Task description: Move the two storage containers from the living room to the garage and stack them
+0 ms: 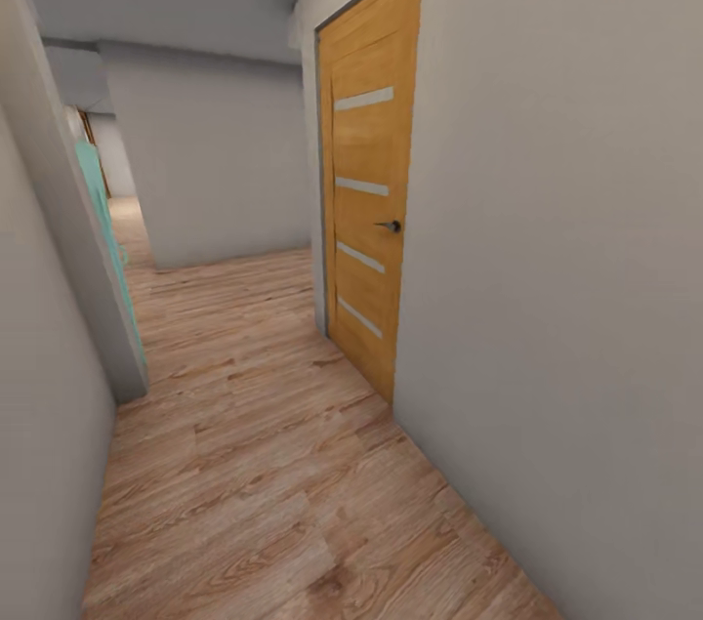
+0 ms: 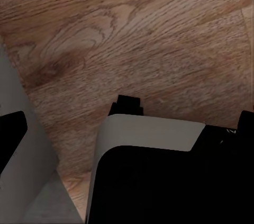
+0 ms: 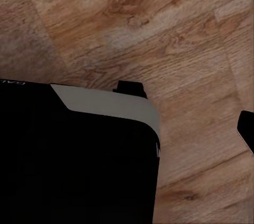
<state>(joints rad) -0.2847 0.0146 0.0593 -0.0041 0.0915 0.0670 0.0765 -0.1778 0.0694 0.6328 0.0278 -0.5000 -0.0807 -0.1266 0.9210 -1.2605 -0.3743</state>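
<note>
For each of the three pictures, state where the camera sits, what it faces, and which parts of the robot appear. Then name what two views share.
Head view: on the head, facing along a hallway past a wooden door.
Left wrist view: on the left arm, facing down at the wood floor, over the robot's black-and-grey body.
Right wrist view: on the right arm, facing down likewise.
All share the floor.

Right: door (image 1: 366, 210) set in the wall (image 1: 566, 259)
Ahead: hallway floor (image 1: 264, 464) runs to a far wall (image 1: 220, 161)
Left: wall corner (image 1: 73, 239)

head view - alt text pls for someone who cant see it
A narrow hallway with light wood plank flooring and grey-white walls. A closed orange-brown door with a dark handle stands on the right; the passage bends left farther ahead.
</note>
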